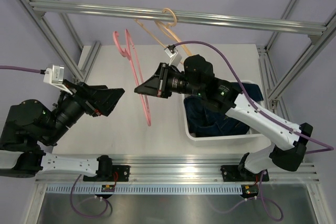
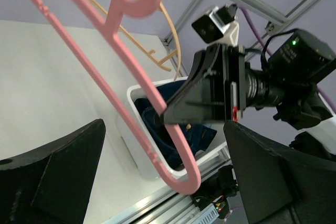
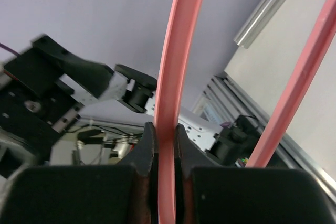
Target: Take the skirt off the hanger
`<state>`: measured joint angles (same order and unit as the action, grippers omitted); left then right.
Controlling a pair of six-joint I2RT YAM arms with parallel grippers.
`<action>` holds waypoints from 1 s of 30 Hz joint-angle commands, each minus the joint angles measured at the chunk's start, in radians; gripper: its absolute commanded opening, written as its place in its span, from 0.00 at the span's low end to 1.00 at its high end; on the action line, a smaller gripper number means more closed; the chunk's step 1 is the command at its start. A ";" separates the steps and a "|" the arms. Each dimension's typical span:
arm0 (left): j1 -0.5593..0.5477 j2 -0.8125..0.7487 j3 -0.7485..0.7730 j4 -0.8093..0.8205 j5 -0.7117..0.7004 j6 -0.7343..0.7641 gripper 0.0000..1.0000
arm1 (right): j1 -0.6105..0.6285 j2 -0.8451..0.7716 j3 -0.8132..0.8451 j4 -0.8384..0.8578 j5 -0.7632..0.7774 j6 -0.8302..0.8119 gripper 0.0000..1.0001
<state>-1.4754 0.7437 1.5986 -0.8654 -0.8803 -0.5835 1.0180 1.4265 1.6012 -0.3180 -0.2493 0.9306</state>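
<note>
A bare pink hanger (image 1: 137, 74) hangs in the air, free of the rail. My right gripper (image 1: 140, 88) is shut on its upper arm, which runs up between the fingers in the right wrist view (image 3: 169, 77). The dark blue skirt (image 1: 220, 119) lies in the white bin (image 1: 190, 127), off the hanger. My left gripper (image 1: 119, 94) is open and empty, left of the hanger and apart from it. In the left wrist view the hanger (image 2: 131, 114) crosses in front of the skirt (image 2: 168, 129).
A beige hanger (image 1: 163, 27) hangs on the aluminium rail (image 1: 210, 20) at the top. Frame posts stand at both sides. The white bin sits at the table's right, near the front rail (image 1: 173, 171).
</note>
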 commanded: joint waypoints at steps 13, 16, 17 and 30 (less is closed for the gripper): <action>0.001 -0.012 -0.071 -0.109 -0.048 -0.110 0.99 | -0.104 0.210 0.164 0.302 0.001 0.367 0.00; 0.003 -0.023 -0.080 -0.135 -0.055 -0.127 0.99 | -0.104 0.221 0.178 0.307 0.064 0.392 0.00; 0.001 -0.027 -0.083 -0.141 -0.059 -0.139 0.99 | -0.104 0.222 0.181 0.307 0.102 0.396 0.00; 0.001 -0.058 -0.101 -0.155 -0.060 -0.148 0.99 | -0.098 0.259 0.260 0.292 0.231 0.418 0.00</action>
<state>-1.4754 0.6834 1.4899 -1.0401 -0.9161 -0.7166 0.9226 1.6798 1.8252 -0.0605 -0.0841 1.3216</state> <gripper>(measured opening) 0.987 0.088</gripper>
